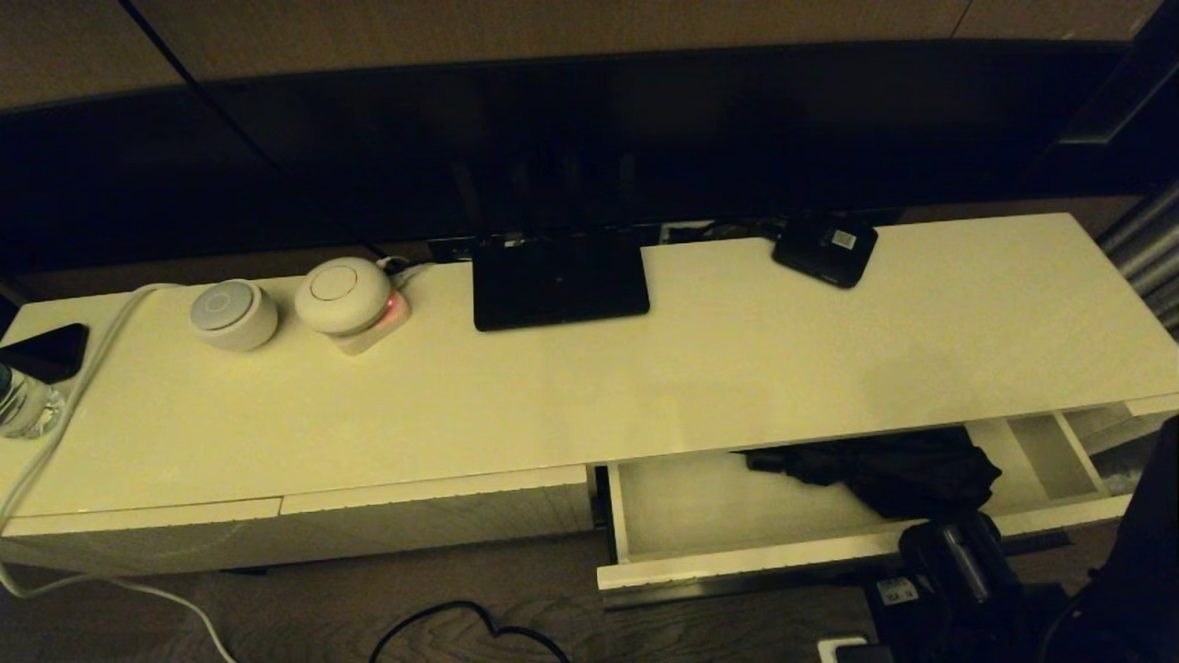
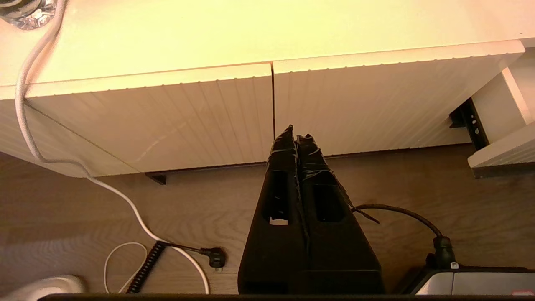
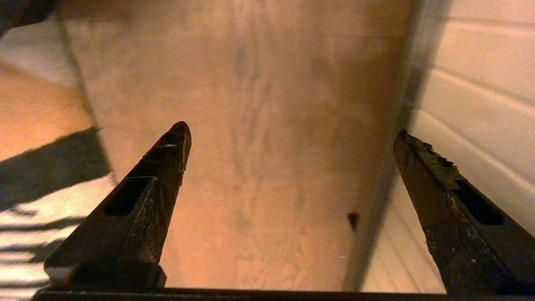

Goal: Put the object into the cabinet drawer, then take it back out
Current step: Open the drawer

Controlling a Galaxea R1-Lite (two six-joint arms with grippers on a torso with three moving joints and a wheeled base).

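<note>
Head view: the black folding umbrella [image 1: 898, 470] lies in the open cabinet drawer [image 1: 737, 562], just beyond the right gripper [image 1: 958, 543] at the drawer's front edge.

Left wrist view: the left gripper [image 2: 296, 136] is pressed together, empty, hanging before the closed ribbed fronts.

Right wrist view: the right gripper's fingers [image 3: 167, 154] are spread wide over bare surface. Retrieval probably goes best gripping the bunched canopy's middle.

- Left gripper [image 2: 296, 136]: two matte black tapered fingers with rectangular slots, tips wrapped in black tape.
- Right gripper [image 3: 292, 136]: similar worn, slotted black fingers, one ridged inside.
</note>
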